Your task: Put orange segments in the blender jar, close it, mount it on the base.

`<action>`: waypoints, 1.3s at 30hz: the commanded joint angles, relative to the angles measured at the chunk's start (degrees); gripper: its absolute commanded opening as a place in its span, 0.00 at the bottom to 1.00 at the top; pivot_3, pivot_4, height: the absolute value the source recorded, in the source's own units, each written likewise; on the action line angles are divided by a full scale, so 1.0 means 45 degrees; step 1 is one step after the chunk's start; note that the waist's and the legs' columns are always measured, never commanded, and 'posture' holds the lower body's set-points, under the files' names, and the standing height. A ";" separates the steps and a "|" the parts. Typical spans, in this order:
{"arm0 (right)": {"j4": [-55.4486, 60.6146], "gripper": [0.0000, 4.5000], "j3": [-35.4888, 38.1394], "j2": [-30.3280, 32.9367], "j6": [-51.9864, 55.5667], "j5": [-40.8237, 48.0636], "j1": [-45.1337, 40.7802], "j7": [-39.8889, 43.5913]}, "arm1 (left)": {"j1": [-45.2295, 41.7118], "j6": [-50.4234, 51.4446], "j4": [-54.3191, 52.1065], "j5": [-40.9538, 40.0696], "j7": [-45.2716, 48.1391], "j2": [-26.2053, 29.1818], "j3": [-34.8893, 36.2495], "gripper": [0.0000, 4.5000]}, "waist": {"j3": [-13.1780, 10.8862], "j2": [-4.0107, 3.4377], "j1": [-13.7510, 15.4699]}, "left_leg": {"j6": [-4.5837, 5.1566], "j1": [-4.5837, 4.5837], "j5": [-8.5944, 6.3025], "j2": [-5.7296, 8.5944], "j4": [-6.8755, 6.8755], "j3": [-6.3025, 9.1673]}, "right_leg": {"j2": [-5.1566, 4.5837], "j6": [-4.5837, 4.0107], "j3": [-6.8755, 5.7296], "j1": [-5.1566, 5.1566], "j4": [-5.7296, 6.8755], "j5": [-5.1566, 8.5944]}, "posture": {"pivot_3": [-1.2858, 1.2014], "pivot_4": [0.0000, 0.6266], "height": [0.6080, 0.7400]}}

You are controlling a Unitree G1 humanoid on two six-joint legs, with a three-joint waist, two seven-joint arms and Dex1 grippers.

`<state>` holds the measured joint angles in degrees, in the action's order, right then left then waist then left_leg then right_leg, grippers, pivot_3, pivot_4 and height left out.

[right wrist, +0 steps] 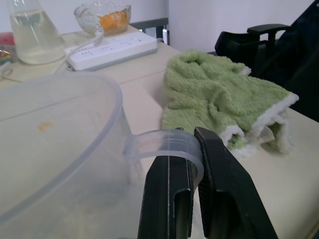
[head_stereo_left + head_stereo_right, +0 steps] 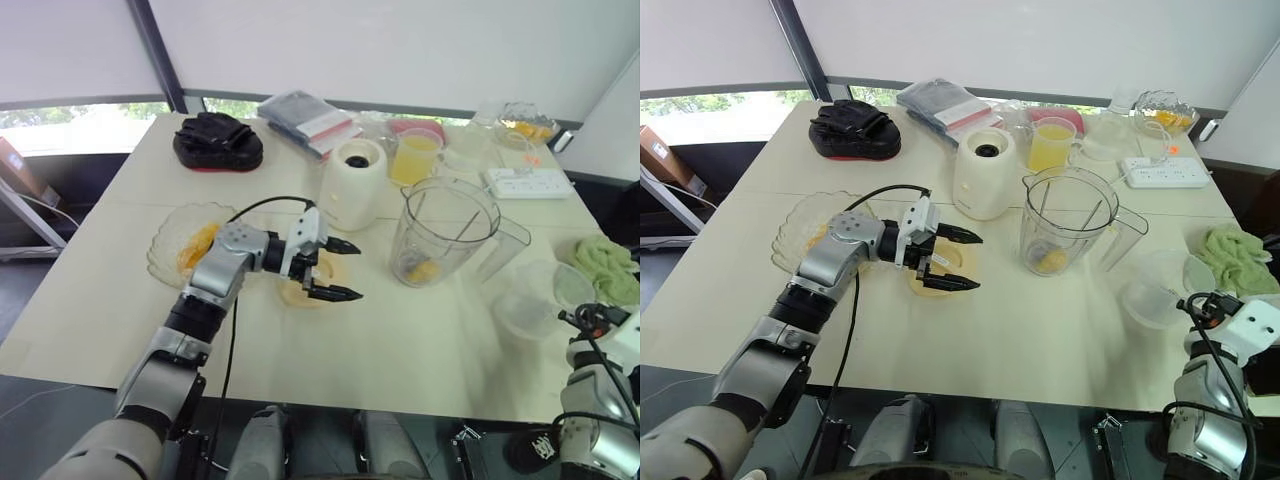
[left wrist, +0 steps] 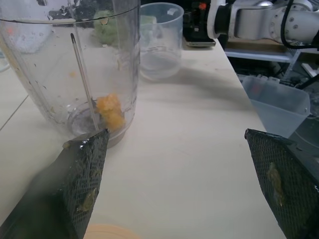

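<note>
The clear blender jar stands upright at mid-table with a few orange segments at its bottom. The white blender base sits just behind and to its left. A glass plate at the left holds more orange segments. My left gripper hovers open and empty over the jar's round peach lid, pointing toward the jar. At the right table edge my right gripper is shut on the looped handle of a clear plastic jug.
A green towel lies right of the jug. Along the back stand a cup of juice, a white power strip, a glass bowl of orange, a packet and a black glove.
</note>
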<state>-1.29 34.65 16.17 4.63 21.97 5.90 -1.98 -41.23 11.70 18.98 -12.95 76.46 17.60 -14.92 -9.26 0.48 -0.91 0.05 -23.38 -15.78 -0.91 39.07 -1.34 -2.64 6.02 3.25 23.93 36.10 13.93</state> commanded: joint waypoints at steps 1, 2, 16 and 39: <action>0.0934 0.01 0.0288 -0.0143 -0.0015 0.0064 0.0253 -0.0229 | -0.0300 -0.0230 -0.0316 0.0027 -0.0067 0.0032 -0.0010 1.00 | 0.0000 -0.0001 0.0008 | 0.0000 0.0000 0.0000 0.0000 0.0000 0.0000 | 0.0000 0.0000 0.0000 0.0000 0.0001 0.0000 | 0.52 0.24 1.00; 0.1337 0.01 0.0297 -0.0176 0.0076 0.0118 0.0276 -0.0310 | -0.0317 -0.0243 -0.0289 0.0029 -0.0076 0.0031 -0.0008 1.00 | 0.0000 -0.0001 0.0018 | 0.0000 0.0000 0.0000 0.0000 0.0000 0.0002 | 0.0001 0.0000 0.0000 0.0001 0.0002 0.0000 | 0.52 0.24 1.00; 0.5787 0.01 0.1412 0.1683 0.2886 0.1164 -0.1365 -0.1668 | -0.0600 -0.0111 0.0126 -0.0342 -0.0438 -0.0458 0.0349 1.00 | -0.0023 -0.0036 -0.0001 | 0.0000 -0.0005 0.0000 0.0001 -0.0001 -0.0003 | 0.0001 0.0000 0.0007 0.0015 0.0005 0.0000 | 0.52 0.24 1.00; 0.7026 0.01 -0.0672 0.7789 0.7809 0.1097 -0.5964 0.1120 | -0.0429 -0.0543 -0.0105 -0.1862 -0.2238 -0.1663 0.2111 1.00 | -0.0051 -0.0033 0.0050 | 0.0002 -0.0031 -0.0001 0.0008 -0.0027 -0.0010 | 0.0001 0.0003 0.0016 0.0041 -0.0014 0.0000 | 0.52 0.24 1.00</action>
<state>27.87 30.91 49.54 40.31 28.18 -19.25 2.41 -43.12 10.41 20.26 -20.31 66.90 10.46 -6.87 -9.49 0.33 -0.69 0.06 -23.52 -15.78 -0.88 38.94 -1.39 -2.63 6.04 3.32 24.12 36.04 13.93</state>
